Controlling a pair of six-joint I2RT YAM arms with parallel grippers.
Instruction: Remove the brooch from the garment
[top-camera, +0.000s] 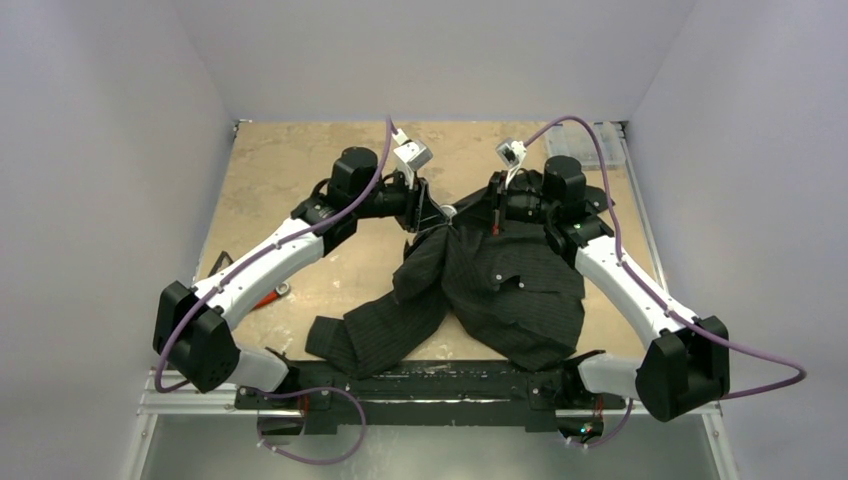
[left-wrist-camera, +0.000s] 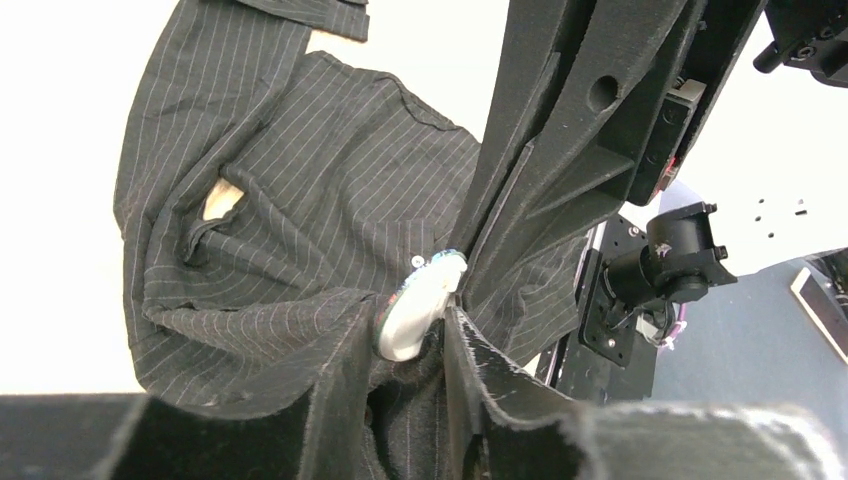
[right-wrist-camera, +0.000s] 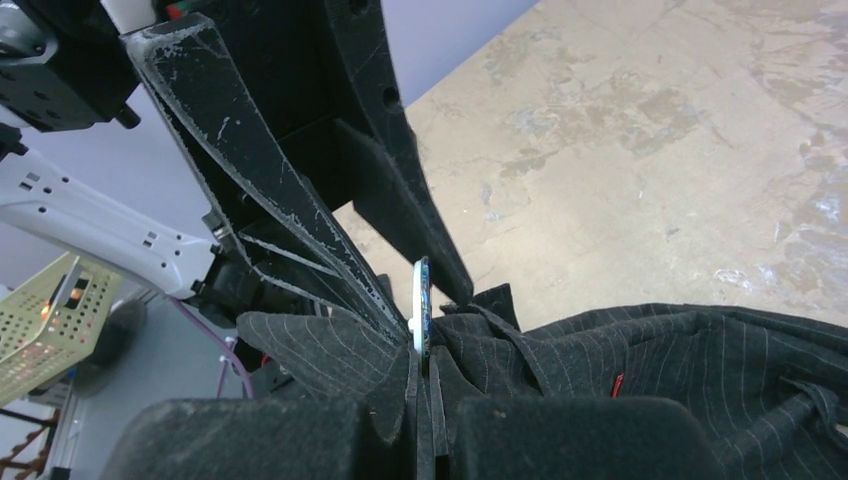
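Observation:
The garment (top-camera: 500, 290) is a black pinstriped shirt lying on the table, its collar end lifted between my two arms. The brooch (top-camera: 450, 211) is a small pale disc at that lifted end. In the right wrist view the brooch (right-wrist-camera: 421, 305) stands edge-on, and my right gripper (right-wrist-camera: 421, 365) is shut on its lower edge. In the left wrist view my left gripper (left-wrist-camera: 411, 330) is still partly open around a fold of the garment (left-wrist-camera: 330, 170) just under the brooch (left-wrist-camera: 415, 310), and the right gripper's fingers (left-wrist-camera: 540, 180) come down onto the disc.
The tan table (top-camera: 290, 180) is walled on three sides. A clear plastic box (top-camera: 585, 140) sits at the back right. A small orange-handled tool (top-camera: 270, 293) lies by the left arm. A tiny red tag (right-wrist-camera: 616, 385) shows on the shirt.

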